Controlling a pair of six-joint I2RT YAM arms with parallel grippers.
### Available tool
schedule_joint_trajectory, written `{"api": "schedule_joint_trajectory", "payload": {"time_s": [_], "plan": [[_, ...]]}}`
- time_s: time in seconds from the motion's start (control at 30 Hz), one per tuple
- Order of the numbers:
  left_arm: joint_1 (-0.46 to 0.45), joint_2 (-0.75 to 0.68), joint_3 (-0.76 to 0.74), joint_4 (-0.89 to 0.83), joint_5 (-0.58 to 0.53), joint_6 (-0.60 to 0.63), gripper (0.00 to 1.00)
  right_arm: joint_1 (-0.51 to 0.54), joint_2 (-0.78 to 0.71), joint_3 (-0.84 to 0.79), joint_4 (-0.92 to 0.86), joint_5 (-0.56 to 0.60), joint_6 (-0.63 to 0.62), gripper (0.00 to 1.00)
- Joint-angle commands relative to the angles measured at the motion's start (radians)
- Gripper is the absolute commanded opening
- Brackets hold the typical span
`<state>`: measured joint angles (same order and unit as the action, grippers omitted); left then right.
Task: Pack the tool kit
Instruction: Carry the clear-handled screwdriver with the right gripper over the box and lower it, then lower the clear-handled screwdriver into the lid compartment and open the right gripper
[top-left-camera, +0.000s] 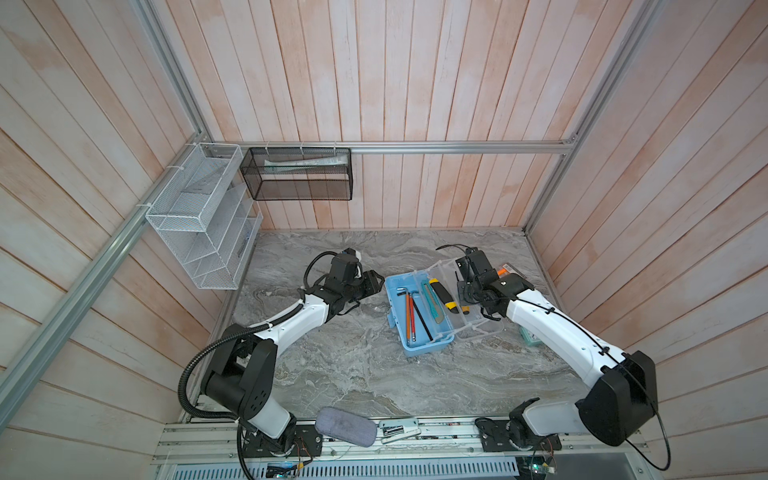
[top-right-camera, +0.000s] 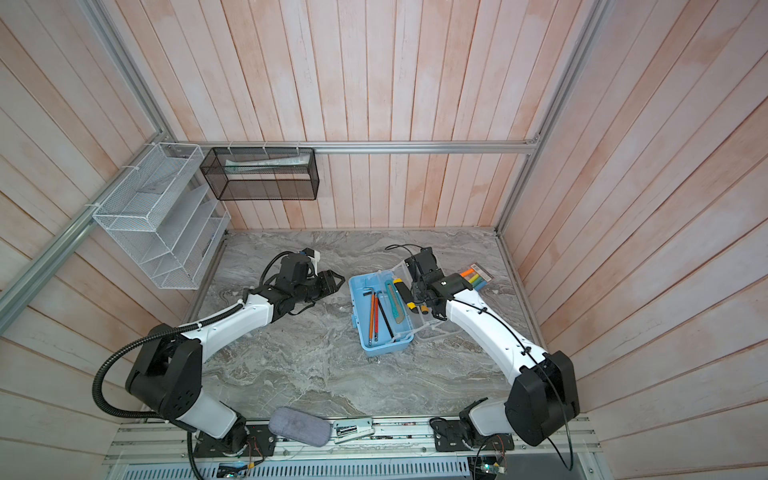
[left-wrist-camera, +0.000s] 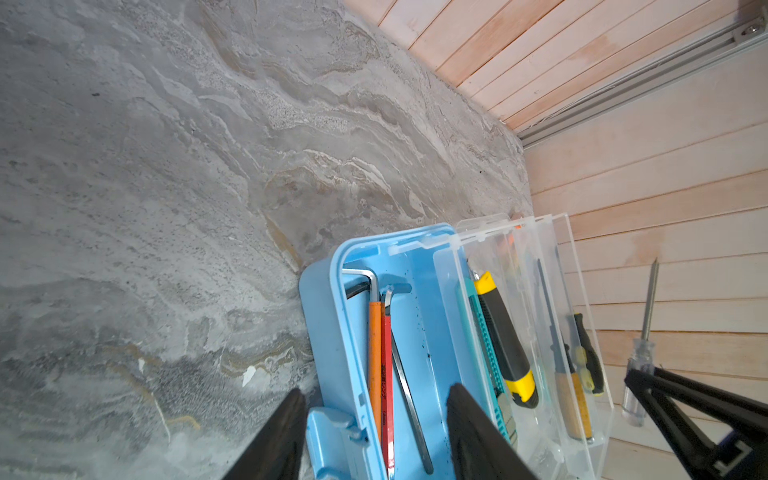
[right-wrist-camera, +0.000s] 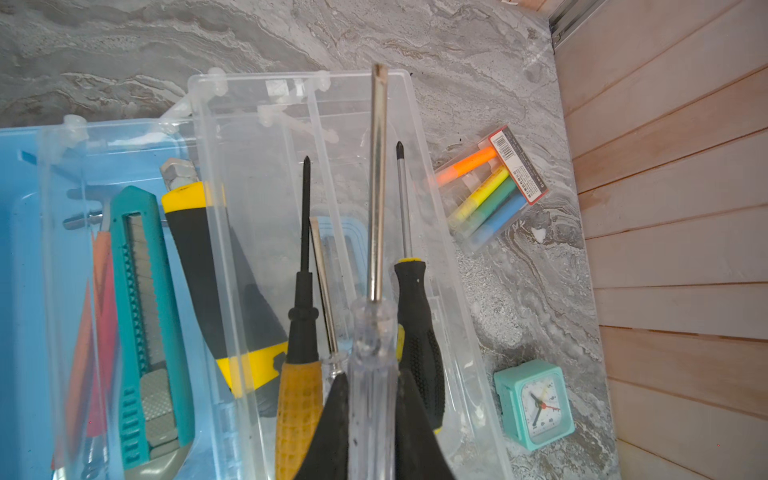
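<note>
R hand (right-wrist-camera: 372, 399) pinches a clear-handled screwdriver (right-wrist-camera: 377, 187) above the clear tray (right-wrist-camera: 409, 89), prob. the open lid, of the blue tool kit (top-left-camera: 428, 348) on the surface (top-left-camera: 353, 382). L hand (left-wrist-camera: 376, 390) half-wide, holding nothing, just beside the kit's left wall.

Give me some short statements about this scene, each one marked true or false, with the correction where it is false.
1. The right gripper is shut on the clear-handled screwdriver. True.
2. The left gripper holds the utility knife. False: it is open and empty; the knife lies in the open tool kit.
3. The marker pack lies inside the kit. False: it lies on the table, outside it.
4. The hex keys lie in the blue base. True.
</note>
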<state>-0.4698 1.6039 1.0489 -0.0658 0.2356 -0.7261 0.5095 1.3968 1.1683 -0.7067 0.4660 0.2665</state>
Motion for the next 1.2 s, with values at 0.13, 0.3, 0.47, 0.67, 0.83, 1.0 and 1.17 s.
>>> {"api": "schedule_joint_trajectory", "payload": {"time_s": [0.13, 0.3, 0.47, 0.67, 0.83, 1.0, 1.17], "plan": [[-0.003, 0.057, 0.042, 0.008, 0.024, 0.024, 0.57, -0.015, 0.048, -0.024, 0.018, 0.035, -0.076, 0.0], [-0.003, 0.065, 0.03, 0.022, 0.042, 0.006, 0.57, -0.02, 0.051, -0.022, 0.012, 0.029, -0.097, 0.0], [-0.003, 0.058, 0.005, 0.034, 0.042, -0.006, 0.57, -0.031, 0.037, -0.039, 0.026, 0.034, -0.111, 0.0], [-0.003, 0.061, 0.002, 0.037, 0.041, -0.012, 0.57, -0.034, 0.024, -0.052, 0.031, 0.061, -0.106, 0.0], [-0.003, 0.075, 0.01, 0.039, 0.048, -0.012, 0.57, -0.036, 0.017, -0.067, 0.039, 0.043, -0.107, 0.0], [-0.004, 0.089, 0.016, 0.037, 0.048, -0.009, 0.57, -0.035, 0.011, -0.073, 0.031, 0.017, -0.095, 0.12], [-0.004, 0.111, 0.034, 0.026, 0.048, -0.004, 0.57, -0.042, 0.002, -0.085, 0.03, 0.005, -0.09, 0.22]]}}
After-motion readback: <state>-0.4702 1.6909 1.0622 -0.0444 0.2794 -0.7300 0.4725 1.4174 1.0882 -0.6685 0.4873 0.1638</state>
